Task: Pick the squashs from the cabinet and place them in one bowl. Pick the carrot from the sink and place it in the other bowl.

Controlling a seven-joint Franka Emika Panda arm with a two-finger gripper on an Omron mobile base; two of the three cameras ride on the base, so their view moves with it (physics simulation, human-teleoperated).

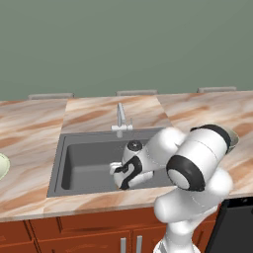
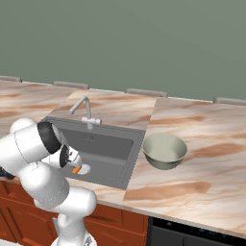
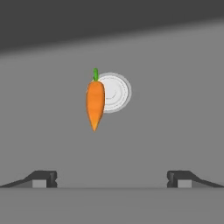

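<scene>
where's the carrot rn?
The carrot lies on the floor of the sink, right beside the round drain and overlapping its edge in the hand view, ahead of the open tool, untouched.

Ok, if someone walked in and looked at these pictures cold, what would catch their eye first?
Probably the orange carrot with its green stem, lying on the dark sink floor beside the round pale drain. Next, the gripper hanging right over it, jaws wide open and holding nothing. Then the greyish bowl on the marble counter, just right of the sink.
</scene>
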